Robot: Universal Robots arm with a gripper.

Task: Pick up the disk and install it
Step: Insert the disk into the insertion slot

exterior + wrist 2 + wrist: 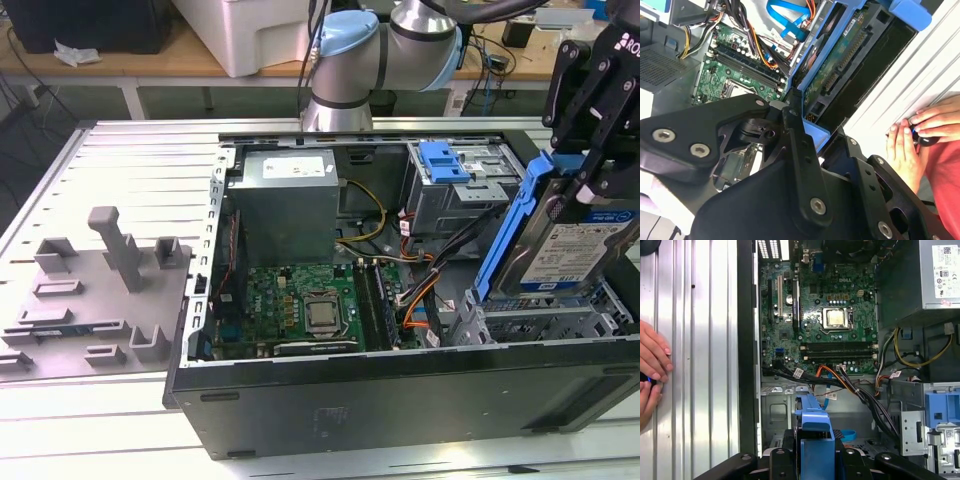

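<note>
Above the computer case point(400, 400), pincer point(590, 168) clamps the tilted disk point(572, 252).

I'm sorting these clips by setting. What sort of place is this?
Probably a robotics lab or workshop: a robot arm whose gripper holds the disk at an open computer case, on a slotted metal table, with cluttered workbenches behind.

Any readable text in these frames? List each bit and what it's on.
Nothing reads surely enough to quote.
White-and-blue label on the disk: print too small to read.
White sticker on the power supply: print too small to read.
Markings on the motherboard: too small to read.
White lettering on the gripper housing: cut off at the exterior view's edge.
</note>
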